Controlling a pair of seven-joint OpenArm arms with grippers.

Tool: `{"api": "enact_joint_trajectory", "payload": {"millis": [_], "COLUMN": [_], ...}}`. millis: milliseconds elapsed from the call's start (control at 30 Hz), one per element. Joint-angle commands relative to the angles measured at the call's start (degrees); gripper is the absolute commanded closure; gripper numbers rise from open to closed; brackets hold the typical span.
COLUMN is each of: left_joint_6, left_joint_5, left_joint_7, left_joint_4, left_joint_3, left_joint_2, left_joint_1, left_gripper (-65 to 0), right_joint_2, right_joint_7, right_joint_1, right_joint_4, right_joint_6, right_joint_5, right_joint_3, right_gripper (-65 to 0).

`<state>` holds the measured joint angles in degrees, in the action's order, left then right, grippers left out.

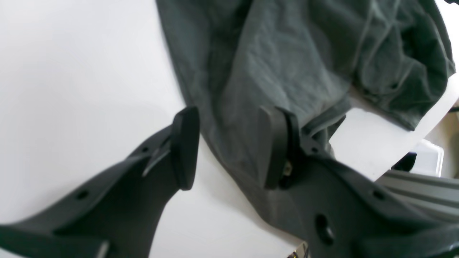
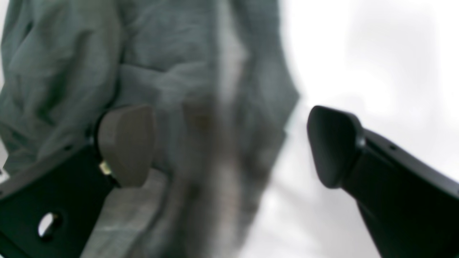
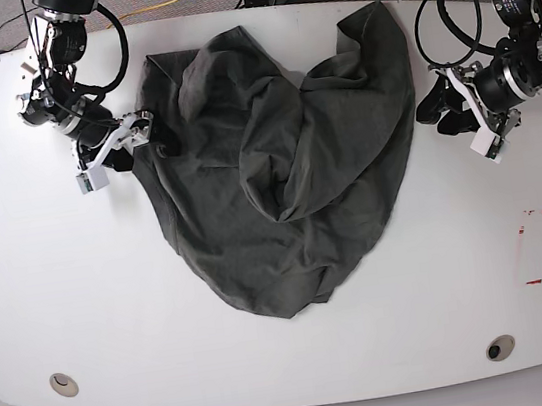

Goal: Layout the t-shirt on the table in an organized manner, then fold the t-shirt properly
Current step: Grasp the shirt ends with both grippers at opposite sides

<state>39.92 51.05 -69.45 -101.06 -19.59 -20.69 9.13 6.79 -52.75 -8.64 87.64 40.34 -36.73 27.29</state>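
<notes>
The t-shirt (image 3: 282,171) lies bunched mid-table (image 3: 84,310). The wide-open right gripper (image 3: 130,132) straddles its left edge, the half-open left gripper (image 3: 445,108) holds nothing: each should pinch one layer only, then draw outward.

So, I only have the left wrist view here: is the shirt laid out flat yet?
Observer: No. In the base view the shirt is a crumpled heap mid-table, with its upper part folded over itself.
Operator: Where is the right gripper?
Observer: The right gripper is at the shirt's opposite edge, wide open, with the cloth edge showing between its fingers.
Operator: Anything else on the table?
Observer: A red tape rectangle on the left arm's side of the table, apart from the shirt.
</notes>
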Motion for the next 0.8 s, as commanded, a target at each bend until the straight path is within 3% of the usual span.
{"api": "enact_joint_trajectory", "payload": {"millis": [0,300,400,633,767], "left_joint_6": [0.1,0.1,0.1,0.1,0.1], "left_joint_5": [1.0,1.0,1.0,1.0,1.0], "left_joint_7": [0.9,0.9,0.9,0.9,0.9], "left_joint_4": [-1.1,-1.1,-1.1,-1.0,-1.0], "left_joint_3": [-0.6,-0.6,-0.6,0.2,2.0], "left_joint_2": [-1.0,-1.0,-1.0,-0.8,-1.1], "left_joint_1": [0.1,3.6,4.1,6.9,9.0], "left_gripper": [-24.4,-24.4,-24.4,-24.4,-24.7], "right_joint_2": [-0.1,-0.3,-0.3,-0.3,-0.3], "right_joint_7": [-1.7,-1.7,-1.6,-1.6,-1.6], "right_joint_1": [0.0,0.1,0.1,0.2,0.5], "right_joint_4": [0.2,0.1,0.1,0.1,0.1], "right_joint_6": [-0.3,-0.3,-0.3,-0.3,-0.3], "right_joint_5": [0.6,0.6,0.6,0.8,0.8], "right_joint_3": [-0.9,-2.3,-3.2,-3.6,-4.5], "right_gripper": [-63.6,-44.2,-33.8,0.0,-1.7]}}
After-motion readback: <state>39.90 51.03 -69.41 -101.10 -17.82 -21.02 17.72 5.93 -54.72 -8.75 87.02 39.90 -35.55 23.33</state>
